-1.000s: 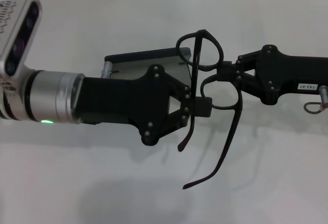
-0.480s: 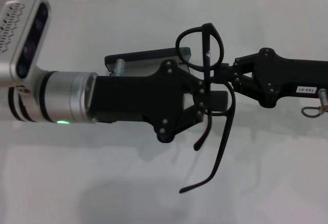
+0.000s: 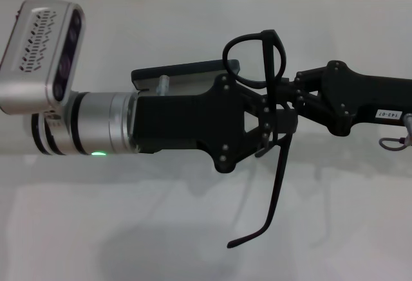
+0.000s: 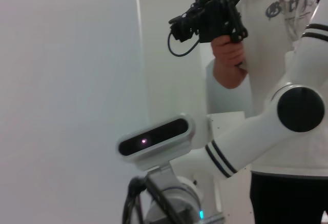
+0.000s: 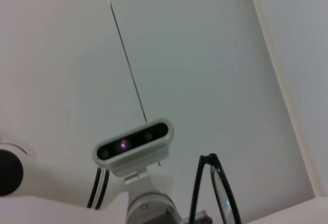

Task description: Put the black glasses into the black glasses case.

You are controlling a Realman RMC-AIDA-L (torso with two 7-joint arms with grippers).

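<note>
Head view: the left gripper (image 3: 275, 125) and the right gripper (image 3: 283, 101) meet above the white table (image 3: 193, 229), and the black glasses (image 3: 267, 75) hang between them in the air. The right gripper's fingers are pinched on the frame near the bridge. The left gripper's fingers are shut and push against 1 temple arm, folding it against the frame. The other temple arm hangs down freely toward the table, its curved tip well below both grippers.

Compared with 0.5 s ago, the left arm has advanced to the right, and the temple that then stood out beside the left gripper now lies across the gripper's fingers. 1.0 s ago both temples hung open; now only 1 does. The right gripper has stayed almost in place.

The black glasses case (image 3: 177, 75) lies open on the table behind the left gripper, which covers most of it; only its far edge and part of the grey lining show.

Right wrist view: the upper rim of the glasses (image 5: 218, 193) and the left arm's wrist camera (image 5: 133, 144) are visible.
</note>
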